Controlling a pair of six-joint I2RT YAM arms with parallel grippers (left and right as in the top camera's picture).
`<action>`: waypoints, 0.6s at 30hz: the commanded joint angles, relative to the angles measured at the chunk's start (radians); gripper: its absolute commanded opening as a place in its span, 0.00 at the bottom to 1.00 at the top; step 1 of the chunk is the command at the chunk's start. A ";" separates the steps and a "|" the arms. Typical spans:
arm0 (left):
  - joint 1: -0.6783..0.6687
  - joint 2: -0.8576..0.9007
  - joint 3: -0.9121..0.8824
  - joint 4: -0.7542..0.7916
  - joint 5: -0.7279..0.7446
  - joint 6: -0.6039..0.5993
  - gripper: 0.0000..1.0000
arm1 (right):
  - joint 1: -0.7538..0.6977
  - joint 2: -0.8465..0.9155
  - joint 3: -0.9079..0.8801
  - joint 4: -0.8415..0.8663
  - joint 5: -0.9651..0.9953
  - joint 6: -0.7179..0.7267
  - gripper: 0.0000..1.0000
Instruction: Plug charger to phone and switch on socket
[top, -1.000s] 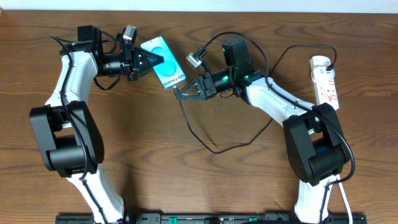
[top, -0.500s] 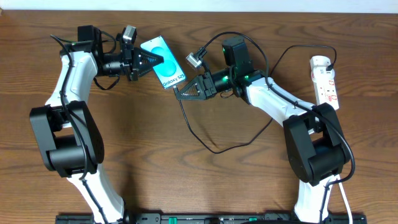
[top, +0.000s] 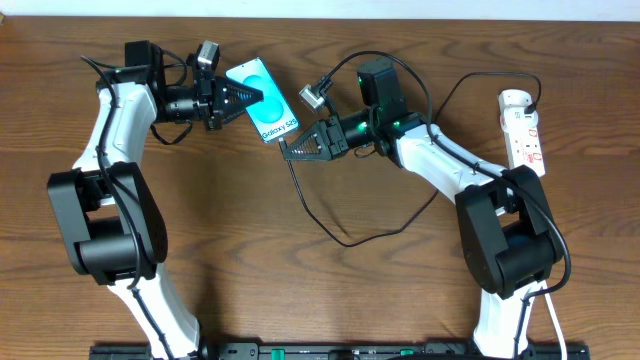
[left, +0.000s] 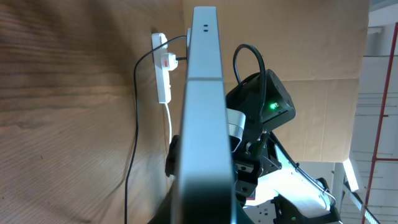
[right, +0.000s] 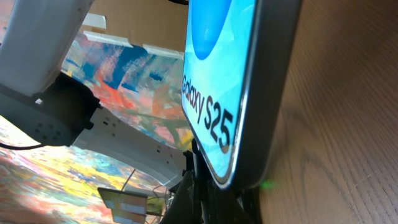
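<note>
My left gripper (top: 250, 99) is closed on the phone (top: 275, 118). My right gripper (top: 288, 152) is pinched tight on the charger (top: 345, 240), just beside the phone's bottom end.

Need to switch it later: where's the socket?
Overhead, the socket lies near the table's right edge, just beyond the right arm, far from the phone.

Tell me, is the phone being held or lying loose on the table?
Held: the left hand is shut on the phone, gripping it around the middle.
</note>
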 joint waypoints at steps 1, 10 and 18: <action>0.001 -0.005 0.016 -0.001 0.056 -0.001 0.07 | -0.010 0.001 0.008 -0.003 -0.012 -0.024 0.01; 0.001 -0.005 0.016 -0.003 0.056 -0.001 0.07 | -0.028 0.001 0.008 -0.003 -0.015 -0.024 0.01; 0.001 -0.005 0.016 -0.003 0.056 -0.001 0.07 | -0.024 0.001 0.008 -0.003 -0.015 -0.024 0.01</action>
